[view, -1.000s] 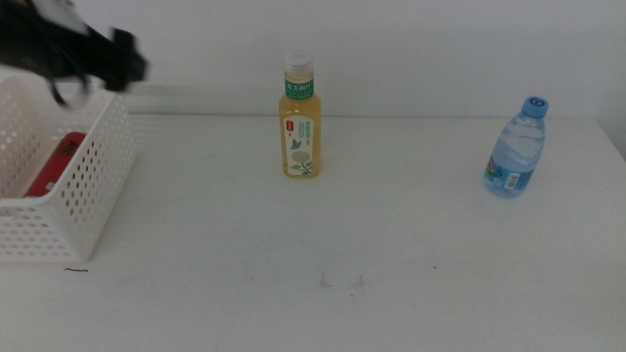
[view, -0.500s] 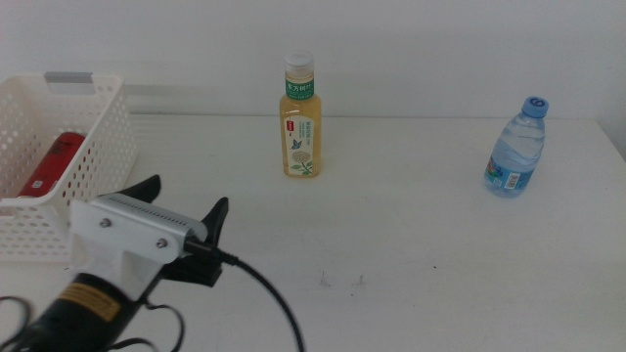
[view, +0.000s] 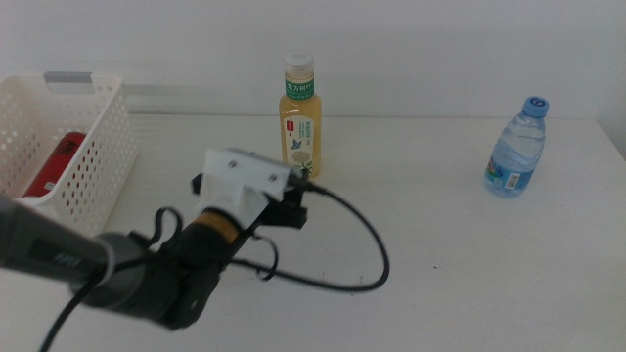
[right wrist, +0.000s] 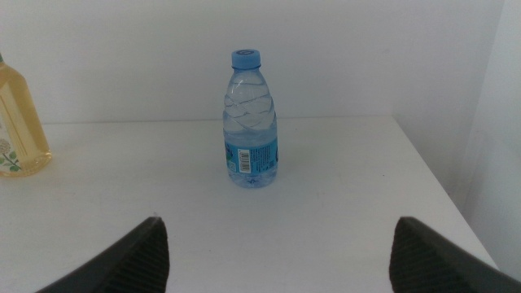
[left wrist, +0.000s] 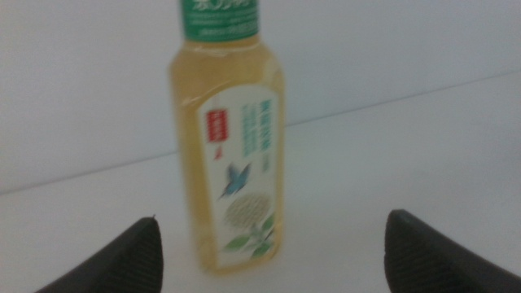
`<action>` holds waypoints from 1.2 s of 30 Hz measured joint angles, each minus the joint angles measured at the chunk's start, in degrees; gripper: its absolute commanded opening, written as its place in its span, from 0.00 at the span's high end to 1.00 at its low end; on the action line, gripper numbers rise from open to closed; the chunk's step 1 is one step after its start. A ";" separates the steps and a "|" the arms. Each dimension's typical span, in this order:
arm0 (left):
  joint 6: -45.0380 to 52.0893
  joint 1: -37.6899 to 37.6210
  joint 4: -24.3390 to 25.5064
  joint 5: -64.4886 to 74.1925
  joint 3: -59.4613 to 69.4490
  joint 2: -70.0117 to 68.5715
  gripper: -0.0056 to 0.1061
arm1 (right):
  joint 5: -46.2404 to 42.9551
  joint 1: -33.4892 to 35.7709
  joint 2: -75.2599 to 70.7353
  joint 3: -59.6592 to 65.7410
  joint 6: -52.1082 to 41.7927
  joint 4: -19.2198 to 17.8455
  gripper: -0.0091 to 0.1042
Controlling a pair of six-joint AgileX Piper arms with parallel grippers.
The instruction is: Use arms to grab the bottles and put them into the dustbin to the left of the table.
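one left gripper (left wrist: 269, 248) jaws apart, short of tea bottle (view: 301, 119); off-centre approach could've tipped it. right gripper (right wrist: 277, 252) spread, waiting.

One yellow tea bottle (view: 300, 117) and one clear water bottle (view: 515, 147) stood on the single white table (view: 460, 254). One red can (view: 54, 164) lay inside the one white dustbin (view: 93, 166). One robot arm (view: 147, 269) was visible.
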 measured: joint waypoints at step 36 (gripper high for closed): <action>-3.20 2.70 -0.90 10.35 -21.12 11.25 0.13 | 0.00 0.00 0.00 0.00 0.00 0.00 0.10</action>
